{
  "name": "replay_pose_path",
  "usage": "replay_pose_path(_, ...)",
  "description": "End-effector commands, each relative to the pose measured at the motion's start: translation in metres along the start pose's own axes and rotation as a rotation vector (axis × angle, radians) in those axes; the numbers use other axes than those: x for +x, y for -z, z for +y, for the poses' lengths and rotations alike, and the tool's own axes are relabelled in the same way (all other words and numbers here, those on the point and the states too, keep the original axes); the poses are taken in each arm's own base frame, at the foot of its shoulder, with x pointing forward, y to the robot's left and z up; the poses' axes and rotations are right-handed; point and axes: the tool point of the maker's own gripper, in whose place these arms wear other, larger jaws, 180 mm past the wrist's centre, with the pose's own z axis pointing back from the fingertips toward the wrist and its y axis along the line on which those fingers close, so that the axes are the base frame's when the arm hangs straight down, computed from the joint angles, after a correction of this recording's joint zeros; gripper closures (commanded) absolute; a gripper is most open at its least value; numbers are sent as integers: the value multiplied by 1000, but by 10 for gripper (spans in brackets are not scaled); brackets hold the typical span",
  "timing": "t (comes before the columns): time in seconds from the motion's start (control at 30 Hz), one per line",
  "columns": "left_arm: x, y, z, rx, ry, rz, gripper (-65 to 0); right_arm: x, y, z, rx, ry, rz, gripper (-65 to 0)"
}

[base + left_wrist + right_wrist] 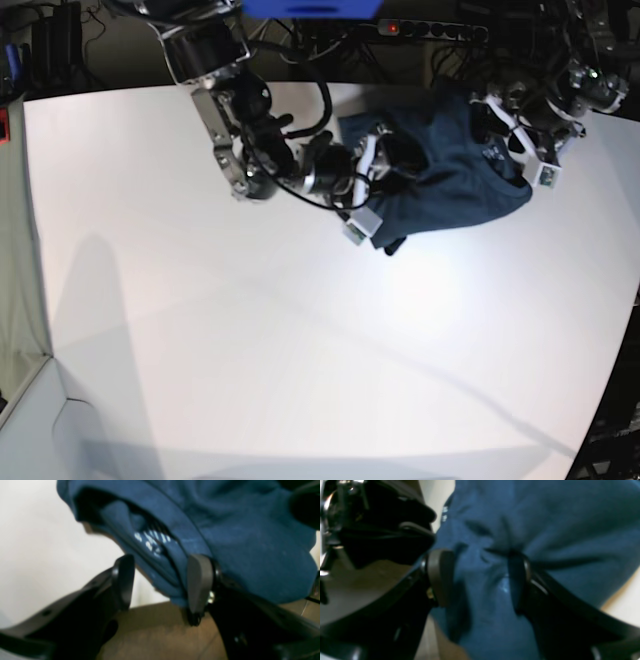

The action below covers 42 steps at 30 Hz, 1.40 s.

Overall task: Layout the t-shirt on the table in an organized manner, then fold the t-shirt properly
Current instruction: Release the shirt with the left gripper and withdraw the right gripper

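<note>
1. In the left wrist view we see the left hand (160, 582) with its two fingers spread apart. The right finger's grey pad (198, 580) touches the hem-like edge of the plain dark navy-blue cotton t-shirt (250, 542), while the left finger (123, 580) stands clear of the cloth, so nothing is clamped. White printed marks of the neck label (152, 540) show inside a fold. The shirt hangs bunched above the smooth matte white tabletop (37, 555).

2. In the right wrist view we see the right hand (480, 580) with its fingers also parted. The navy cloth (545, 530) fills the gap between them; the dark finger (520, 577) presses into a pucker of fabric, and the grey pad (440, 577) lies at the cloth's edge. We cannot tell whether the cloth is truly gripped.

3. In the base view we see the t-shirt (460, 190) crumpled at the far side of the large white tabletop (250, 350), between the two arms. The right hand (375, 205) meets its left end and the left hand (515, 140) its right end.
</note>
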Motion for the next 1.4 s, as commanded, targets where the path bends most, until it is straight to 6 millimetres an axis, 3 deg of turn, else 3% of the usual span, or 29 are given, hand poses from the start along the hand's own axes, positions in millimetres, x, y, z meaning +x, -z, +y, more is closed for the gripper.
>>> replay_pose_path(0.0, 2, 0, 3, 2, 2, -7, -329, 13, 0, -4, -8, -23, -32, -316)
replay_pose_path(0.1, -5, 10, 11, 2, -31, 18, -329, 3, -7, -25, -63, -35, -4, -316)
replay_pose_path(0.27, -24, 24, 19, -4, -87, 77, -329, 9, -19, -42, -108, -68, -15, -317)
replay_pose_path(0.57, -37, 25, 49, 86, -22, 160, -329, 33, -35, -63, -156, -126, -39, -318)
replay_pose_path(0.7, -19, 14, 48, 105, 33, 116, -329, 42, -39, -68, -166, -144, -44, -318)
replay_pose_path(0.93, 31, -2, 14, 37, 64, -50, -329, 41, -40, -66, -164, -143, -47, -320)
replay_pose_path(1.03, 46, -14, 10, 49, 58, -115, -331, 40, -40, -66, -164, -143, -43, -320)
replay_pose_path(1.17, 48, -27, 29, 114, -17, -159, -351, 37, -43, -69, -170, -142, -34, -320)
replay_pose_path(1.3, 29, -41, 62, 214, -188, -191, -455, 32, -50, -76, -188, -141, -21, -319)
replay_pose_path(1.37, 20, -40, 68, 227, -243, -191, -500, 30, -50, -76, -188, -139, -19, -319)
